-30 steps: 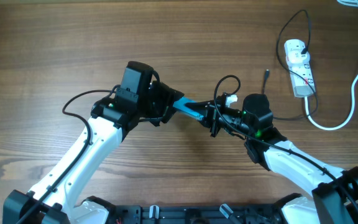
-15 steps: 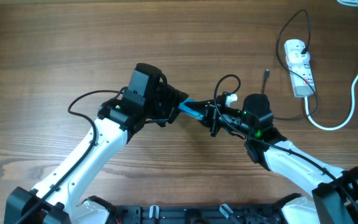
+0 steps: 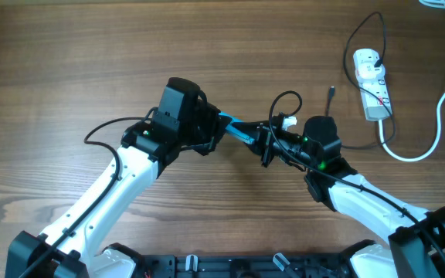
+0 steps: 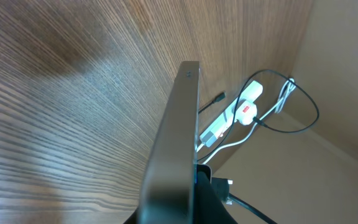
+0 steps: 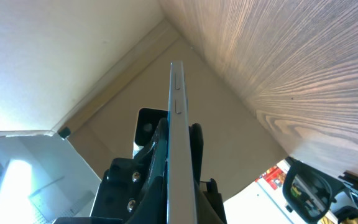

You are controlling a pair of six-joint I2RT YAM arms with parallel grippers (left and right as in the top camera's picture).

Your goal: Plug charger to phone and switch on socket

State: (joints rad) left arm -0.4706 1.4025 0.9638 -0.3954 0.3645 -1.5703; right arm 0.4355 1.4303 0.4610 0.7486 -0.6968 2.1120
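The phone [image 3: 236, 130], turquoise screen showing, is held on edge above the table between both grippers. My left gripper [image 3: 213, 127] is shut on its left end and my right gripper [image 3: 259, 143] is shut on its right end. In the left wrist view the phone's dark edge [image 4: 178, 137] runs up from my jaws. In the right wrist view its grey edge [image 5: 176, 124] does the same. The white socket [image 3: 371, 73] lies at the far right with a black plug in it. The charger cable [image 3: 360, 32] loops around it, and its plug tip [image 3: 331, 91] lies free on the table.
A thick white cord [image 3: 441, 104] curves along the right edge of the wooden table [image 3: 68, 62]. The socket [image 4: 232, 115] and the charger tip [image 4: 219, 97] also show beyond the phone in the left wrist view.
My left arm has moved very slightly to the right, closer to the right gripper. The phone has barely moved and stays held between both grippers.
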